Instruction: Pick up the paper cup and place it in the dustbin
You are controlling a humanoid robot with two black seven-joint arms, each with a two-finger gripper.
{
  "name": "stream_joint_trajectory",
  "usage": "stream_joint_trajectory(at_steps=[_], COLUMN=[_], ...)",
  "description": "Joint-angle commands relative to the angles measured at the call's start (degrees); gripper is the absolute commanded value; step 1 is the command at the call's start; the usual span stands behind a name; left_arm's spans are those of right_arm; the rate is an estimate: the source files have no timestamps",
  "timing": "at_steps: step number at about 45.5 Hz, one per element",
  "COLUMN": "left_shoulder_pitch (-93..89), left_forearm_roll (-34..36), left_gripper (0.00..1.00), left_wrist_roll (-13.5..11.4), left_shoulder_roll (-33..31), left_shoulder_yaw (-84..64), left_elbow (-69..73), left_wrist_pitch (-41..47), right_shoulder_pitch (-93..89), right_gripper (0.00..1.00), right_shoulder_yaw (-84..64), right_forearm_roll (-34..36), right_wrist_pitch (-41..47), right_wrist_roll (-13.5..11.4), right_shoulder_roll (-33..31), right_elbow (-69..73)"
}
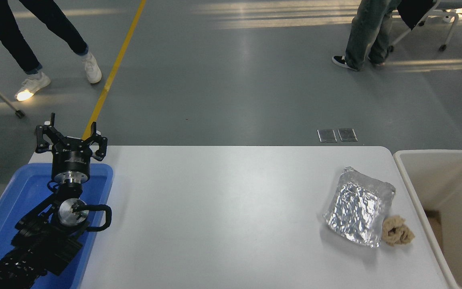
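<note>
Dustbin [419, 188] sits far from left end effector [70, 138].

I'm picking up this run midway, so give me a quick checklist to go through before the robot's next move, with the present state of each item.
1. White paper cup off the table: ok, it is nowhere on the white table.
2. Cup inside the large beige plastic dustbin: cannot tell; the part of its inside that shows holds no cup.
3. Right gripper position and state: cannot tell, the right arm is out of view.
4. Left gripper parked: ok, it is open above the shallow blue tray at lower left.
5. Crumpled silver foil sheet and small tan wad undisturbed: ok, both lie on the table near the dustbin.
</note>
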Motion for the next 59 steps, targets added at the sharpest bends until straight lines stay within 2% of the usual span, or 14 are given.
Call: stream_joint_trajectory(at_steps=[1,6,11,18,45,46,47,48,49,59], left_shoulder_pitch=[0.0,0.0,0.0,0.0,0.0,0.0,0.0,0.0,0.0,0.0], left_forearm_roll=[0.0,0.0,0.0,0.0,0.0,0.0,0.0,0.0,0.0,0.0], left_gripper=[0.99,0.99,0.99,0.99,0.99,0.99,0.99,0.99,0.99,0.99], left_wrist_roll=[0.0,0.0,0.0,0.0,0.0,0.0,0.0,0.0,0.0,0.0], left_shoulder_roll=[0.0,0.0,0.0,0.0,0.0,0.0,0.0,0.0,0.0,0.0], left_shoulder_yaw=[0.0,0.0,0.0,0.0,0.0,0.0,0.0,0.0,0.0,0.0], left_elbow=[0.0,0.0,0.0,0.0,0.0,0.0,0.0,0.0,0.0,0.0], left_wrist_pitch=[0.0,0.0,0.0,0.1,0.1,0.0,0.0,0.0,0.0,0.0], right_shoulder_pitch=[-24.6,-29.3,-33.1,-36.3,-35.5,-35.3,-35.0,-34.4,-33.9,-30.1], right_gripper=[0.0,0.0,0.0,0.0,0.0,0.05,0.23,0.69,1.0,1.0], right_shoulder_yaw=[13.0,13.0,13.0,14.6,19.3,19.3,19.3,19.3,19.3,19.2], right_forearm_roll=[16.6,27.8,32.7,33.1,32.9,32.9,32.9,32.9,32.9,31.9], right_wrist_pitch=[-2.6,-5.4,-10.5,-12.7,-14.9,-14.9,-14.8,-14.8,-14.7,-14.0], right_wrist_roll=[-2.5,-5.9,-6.9,-6.9,-6.5,-6.5,-6.5,-6.3,-6.3,-6.2], right_shoulder_roll=[7.6,13.2,15.8,19.2,21.5,21.5,21.4,21.3,21.2,18.1], right_elbow=[-18.2,-19.9,-19.8,-19.4,-14.4,-14.2,-13.9,-13.6,-13.1,-7.2])
